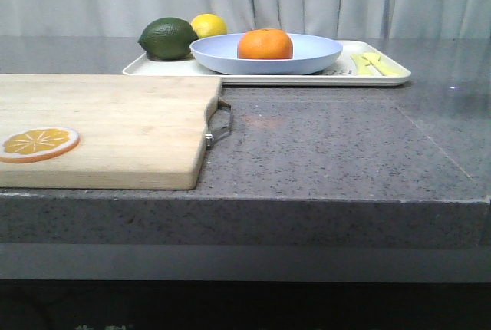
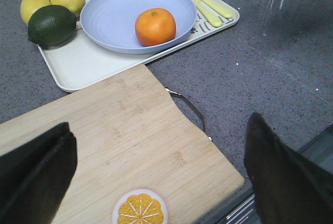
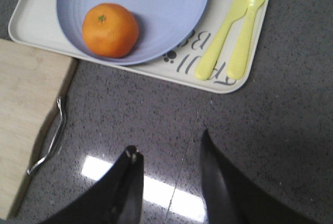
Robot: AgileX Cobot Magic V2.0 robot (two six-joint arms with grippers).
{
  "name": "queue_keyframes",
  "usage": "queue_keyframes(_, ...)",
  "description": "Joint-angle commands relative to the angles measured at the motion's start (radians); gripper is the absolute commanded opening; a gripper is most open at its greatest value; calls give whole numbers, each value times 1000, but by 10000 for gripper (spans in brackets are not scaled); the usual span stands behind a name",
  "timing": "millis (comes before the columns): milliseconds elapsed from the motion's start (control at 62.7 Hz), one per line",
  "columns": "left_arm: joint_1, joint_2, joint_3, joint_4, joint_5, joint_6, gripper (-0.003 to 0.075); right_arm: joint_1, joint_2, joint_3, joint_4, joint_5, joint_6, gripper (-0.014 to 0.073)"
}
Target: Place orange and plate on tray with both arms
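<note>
Beside the tray (image 1: 230,77), cutting board (image 1: 100,127) lies under the spread left claw (image 2: 156,182); right claw (image 3: 169,182) partly open.

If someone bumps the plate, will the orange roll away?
Probably it would roll a little: the orange is round and sits loose in the plate. It likely stays inside, since the plate's raised rim curves up around it. Its slightly flattened shape and dimpled skin may also slow it.
</note>
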Motion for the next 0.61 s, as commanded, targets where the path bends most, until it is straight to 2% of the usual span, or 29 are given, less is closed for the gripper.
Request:
queue_keyframes(0, 2, -7, -27, -12, -74, -8, 630, -1, -149, 140, 7, -142, -77, 298)
queue_keyframes(128, 2, -7, -27, -12, -74, -8, 630, -1, -317, 350, 4, -240, -143, 298)
queue_keyframes(287, 2, -7, -27, -12, -74, -8, 630, -1, -521, 554, -7, -334, -144, 298)
queue_keyframes(590, 2, -7, -27, -12, -74, -8, 630, -1, -809, 826, -7, -369, -144, 298)
